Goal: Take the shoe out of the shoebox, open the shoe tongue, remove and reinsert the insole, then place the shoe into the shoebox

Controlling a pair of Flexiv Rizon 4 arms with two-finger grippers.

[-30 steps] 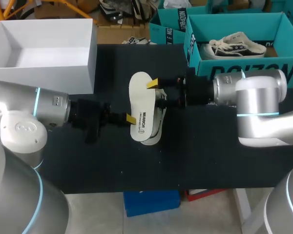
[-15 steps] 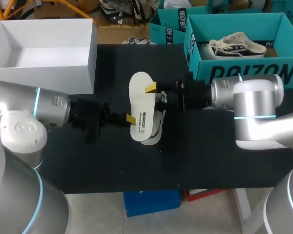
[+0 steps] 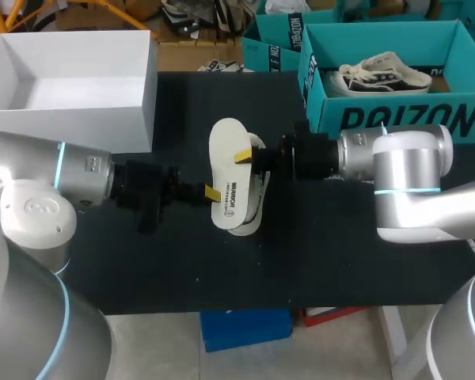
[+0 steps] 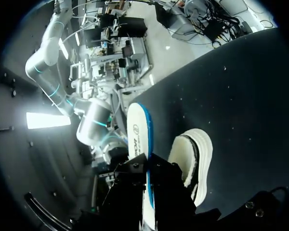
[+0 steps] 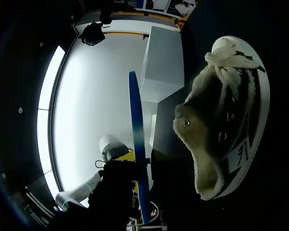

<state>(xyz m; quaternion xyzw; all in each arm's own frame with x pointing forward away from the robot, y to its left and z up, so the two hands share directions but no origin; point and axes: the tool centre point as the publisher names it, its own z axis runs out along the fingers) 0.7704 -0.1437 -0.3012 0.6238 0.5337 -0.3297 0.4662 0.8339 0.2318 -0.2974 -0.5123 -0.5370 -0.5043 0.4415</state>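
A white insole (image 3: pixel 229 169) with a blue underside is held flat in the air over the middle of the black table. My left gripper (image 3: pixel 210 192) is shut on its near left edge, and the insole (image 4: pixel 135 129) runs edge-on out from between that gripper's (image 4: pixel 148 179) fingers. My right gripper (image 3: pixel 245 155) is shut on the opposite long edge. In the right wrist view the insole (image 5: pixel 135 110) shows as a thin blue line running between the right gripper's (image 5: pixel 142 188) fingers. The white canvas shoe (image 3: pixel 256 199) lies on the table just under the insole, and it is also seen in both wrist views (image 4: pixel 196 153) (image 5: pixel 223 120).
An open white box (image 3: pixel 71 79) stands at the back left. A teal shoebox (image 3: pixel 396 111) at the back right holds another shoe (image 3: pixel 384 73). The front part of the black table (image 3: pixel 222 269) lies below the arms.
My right gripper has moved left to the insole's edge and its fingers have closed on it. The left arm and the insole have stayed in place.
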